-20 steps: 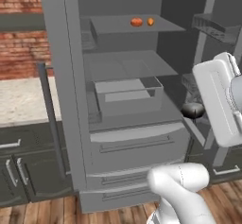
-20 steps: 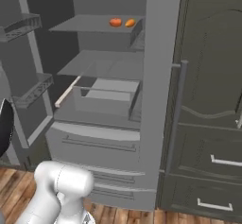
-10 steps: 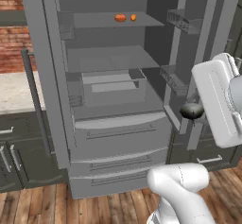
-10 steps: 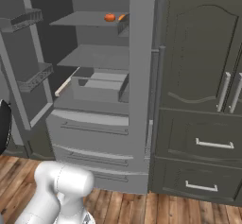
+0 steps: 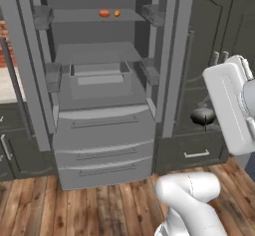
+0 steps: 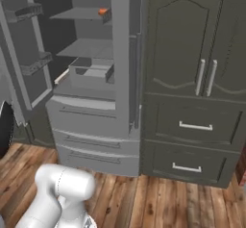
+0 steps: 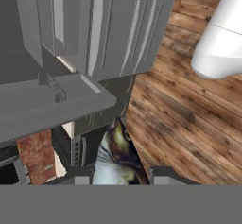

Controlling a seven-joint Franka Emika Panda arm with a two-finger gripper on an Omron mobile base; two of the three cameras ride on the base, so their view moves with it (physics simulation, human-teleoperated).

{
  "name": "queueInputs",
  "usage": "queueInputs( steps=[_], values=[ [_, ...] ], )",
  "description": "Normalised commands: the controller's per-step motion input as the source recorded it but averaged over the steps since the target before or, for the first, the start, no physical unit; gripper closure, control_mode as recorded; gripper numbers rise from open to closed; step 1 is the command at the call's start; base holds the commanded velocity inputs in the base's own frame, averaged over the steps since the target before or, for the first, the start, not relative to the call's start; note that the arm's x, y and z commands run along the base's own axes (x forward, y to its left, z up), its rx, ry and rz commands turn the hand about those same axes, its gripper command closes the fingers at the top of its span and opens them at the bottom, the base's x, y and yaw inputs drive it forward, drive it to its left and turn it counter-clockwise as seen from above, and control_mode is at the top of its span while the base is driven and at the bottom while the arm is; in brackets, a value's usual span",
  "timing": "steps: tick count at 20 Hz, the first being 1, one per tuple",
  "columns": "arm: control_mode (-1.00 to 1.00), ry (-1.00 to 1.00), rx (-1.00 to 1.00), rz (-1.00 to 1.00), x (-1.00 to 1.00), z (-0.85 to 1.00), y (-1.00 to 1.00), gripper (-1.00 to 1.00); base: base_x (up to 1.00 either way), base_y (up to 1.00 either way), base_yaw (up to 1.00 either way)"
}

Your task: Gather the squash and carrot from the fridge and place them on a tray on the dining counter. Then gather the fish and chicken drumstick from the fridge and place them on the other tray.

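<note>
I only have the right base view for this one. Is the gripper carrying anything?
Observer: Yes. In the hand view the gripper is shut on a fish.
Operator: I see one orange thing on the top shelf. Is that all?
Observer: No. The left base view shows two there: a reddish item with a smaller orange item beside it.

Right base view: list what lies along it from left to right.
Open fridge door with shelves → fridge interior with pulled-out drawer → fridge's right door edge → dark cabinet's double doors with two drawers below.
</note>
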Motion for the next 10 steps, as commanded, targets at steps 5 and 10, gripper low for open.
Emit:
queueInputs(
  steps=[5,10],
  values=[
    [1.00,0.00,0.00,0.00,0.00,0.00,0.00,1.00,-0.69,-0.27,0.08],
    [1.00,0.00,0.00,0.00,0.00,0.00,0.00,1.00,-0.80,-0.13,0.06]
  ],
)
